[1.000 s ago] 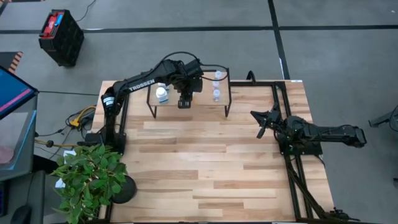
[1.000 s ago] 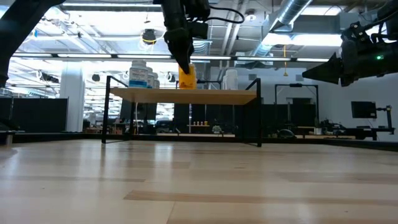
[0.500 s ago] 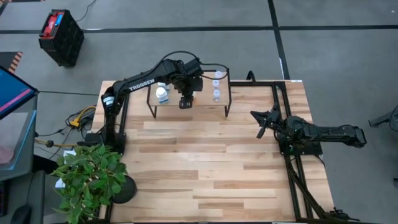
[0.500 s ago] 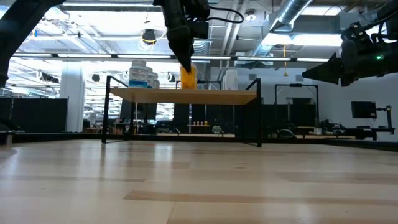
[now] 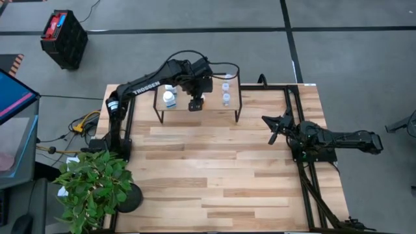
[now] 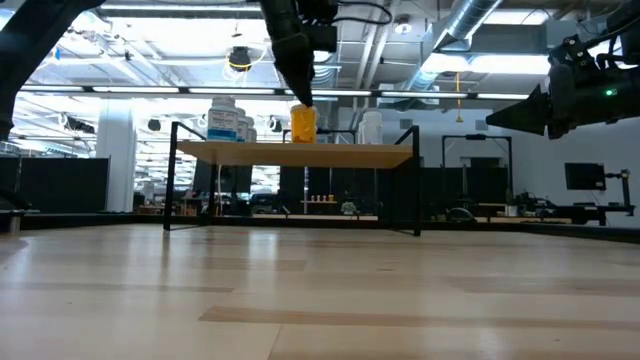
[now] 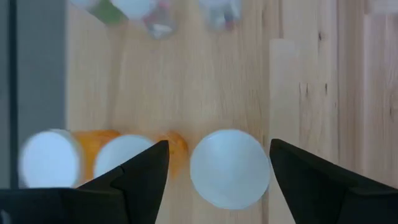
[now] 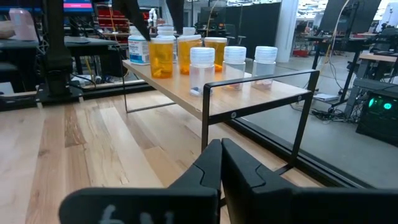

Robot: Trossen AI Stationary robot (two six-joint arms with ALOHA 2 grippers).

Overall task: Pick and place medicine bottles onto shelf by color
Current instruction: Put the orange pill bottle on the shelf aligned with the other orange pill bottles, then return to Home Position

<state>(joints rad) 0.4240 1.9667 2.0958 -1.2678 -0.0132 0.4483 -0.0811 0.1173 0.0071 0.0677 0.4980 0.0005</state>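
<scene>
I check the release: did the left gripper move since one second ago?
Yes. The left gripper rose off the orange bottle, which stands on the shelf.

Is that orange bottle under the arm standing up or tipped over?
Upright: the orange bottle stands on the shelf, white cap up, between the left gripper's open fingers.

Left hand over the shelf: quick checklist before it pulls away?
1. Left hand open: ok, fingers apart, clear of the cap.
2. Orange bottle upright on the shelf: ok.
3. With the other orange bottles: ok, three together.
4. Path straight up free: ok.
5. Right hand away from the shelf: ok, shut, beside its base.
6. All nine bottles placed: cannot tell.
</scene>
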